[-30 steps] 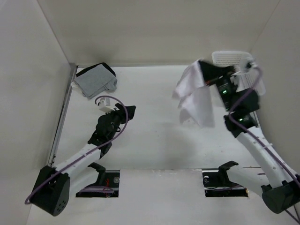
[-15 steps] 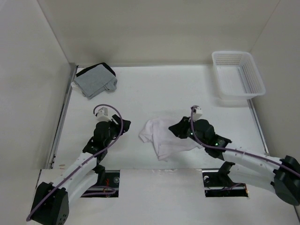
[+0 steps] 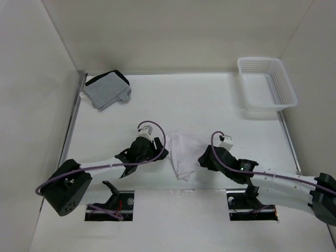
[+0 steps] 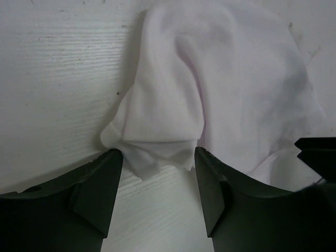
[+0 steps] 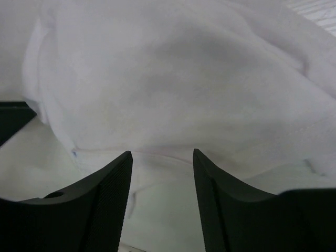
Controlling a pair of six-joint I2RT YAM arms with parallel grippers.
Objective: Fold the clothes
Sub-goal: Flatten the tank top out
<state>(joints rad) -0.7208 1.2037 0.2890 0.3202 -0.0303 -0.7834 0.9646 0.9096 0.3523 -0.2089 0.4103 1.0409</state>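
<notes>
White T-shirt (image 3: 184, 151) lies in a crumpled heap on the tabletop (image 3: 210, 105), near-centre, between the two grippers. Left gripper (image 3: 163, 153) sits low at the shirt's left edge, jaws wide apart. In the left wrist view a bunched corner of fabric pokes just in between the fingertips. It is not pinched, and nothing is held. Right gripper (image 3: 201, 157) sits low at the shirt's right side, jaws also spread. In the right wrist view fabric fills the space ahead of the fingers (image 5: 105, 199) and runs on between them, with no grip on it. Both arms reach in low from the near edge. Grey garment with black trim (image 3: 106, 90) is in the far-left corner, well apart from the shirt. White plastic basket (image 3: 260, 111) is at far right.
</notes>
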